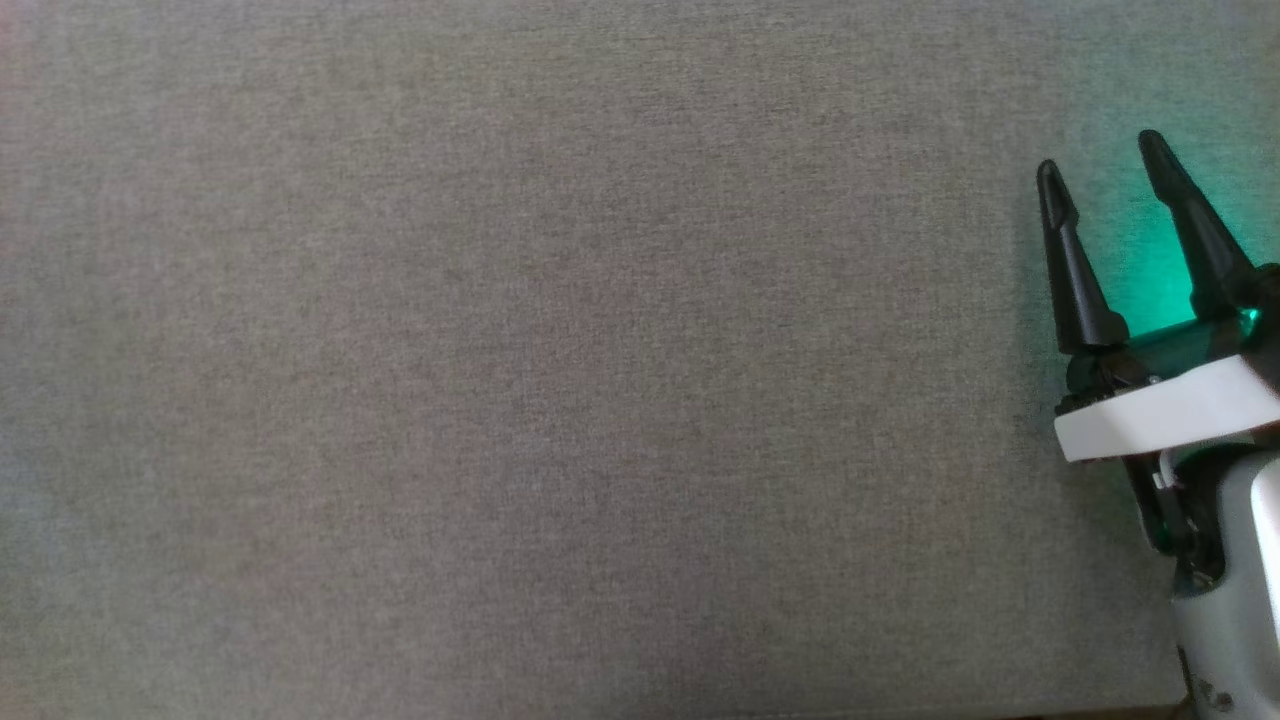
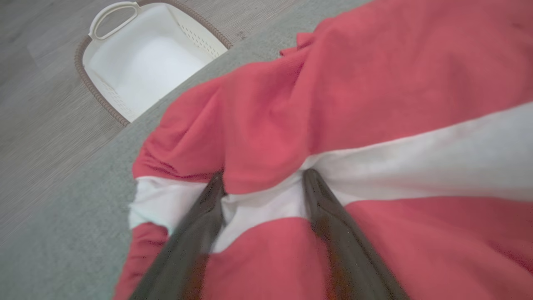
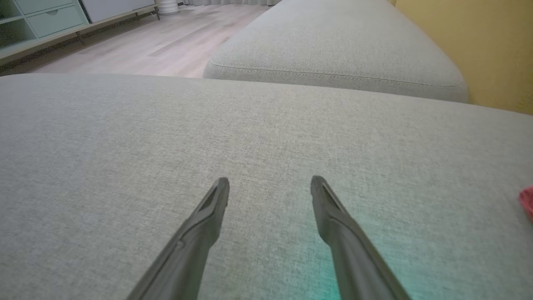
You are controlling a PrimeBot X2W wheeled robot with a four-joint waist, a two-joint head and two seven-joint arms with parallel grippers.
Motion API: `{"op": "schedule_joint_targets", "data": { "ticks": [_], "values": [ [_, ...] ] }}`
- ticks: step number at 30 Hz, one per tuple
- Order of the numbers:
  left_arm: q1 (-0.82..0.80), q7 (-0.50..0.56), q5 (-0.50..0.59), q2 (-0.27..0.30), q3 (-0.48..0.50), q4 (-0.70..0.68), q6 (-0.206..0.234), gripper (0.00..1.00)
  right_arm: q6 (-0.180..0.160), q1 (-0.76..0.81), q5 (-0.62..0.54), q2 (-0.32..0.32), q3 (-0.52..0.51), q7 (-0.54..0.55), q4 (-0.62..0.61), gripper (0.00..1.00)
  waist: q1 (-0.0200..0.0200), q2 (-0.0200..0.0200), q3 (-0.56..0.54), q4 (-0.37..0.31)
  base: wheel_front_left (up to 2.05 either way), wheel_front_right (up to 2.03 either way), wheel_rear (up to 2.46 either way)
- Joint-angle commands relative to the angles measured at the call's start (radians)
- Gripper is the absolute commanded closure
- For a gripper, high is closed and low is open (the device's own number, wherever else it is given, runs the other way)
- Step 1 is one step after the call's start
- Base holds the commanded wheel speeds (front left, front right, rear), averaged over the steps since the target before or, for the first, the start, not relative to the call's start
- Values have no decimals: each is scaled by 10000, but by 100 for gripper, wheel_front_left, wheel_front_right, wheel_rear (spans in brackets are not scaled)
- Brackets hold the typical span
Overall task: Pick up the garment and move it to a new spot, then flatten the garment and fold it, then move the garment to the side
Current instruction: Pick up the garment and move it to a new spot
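On cushion (image 3: 125, 137), left fingers (image 2: 333, 233) wide at garment (image 2: 374, 62), seemingly ungripped, right fingers (image 3: 345, 233) wide

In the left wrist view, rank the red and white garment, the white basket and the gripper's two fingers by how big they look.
1. The garment, by far.
2. The basket and the fingers look about alike; the fingers are nearest the camera, so no ranking.
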Motion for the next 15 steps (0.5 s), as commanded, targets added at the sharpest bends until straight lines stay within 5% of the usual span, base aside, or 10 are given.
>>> {"op": "schedule_joint_targets", "data": {
  "ticks": [1,2,15],
  "values": [
    [279,482,-126,156,90,37,38,76,67,40,74,-101,116,-74,-333,0,0,0,-39,-25,0,0,0],
    [323,481,-137,140,103,-36,62,100,67,33,86,-94,126,-93,-315,0,0,0,-118,-1,0,0,0],
    [169,-869,505,969,-158,-1543,-900,100,67,259,277,266,450,-398,615,0,0,0,-2685,391,0,0,0]
  ]
}}
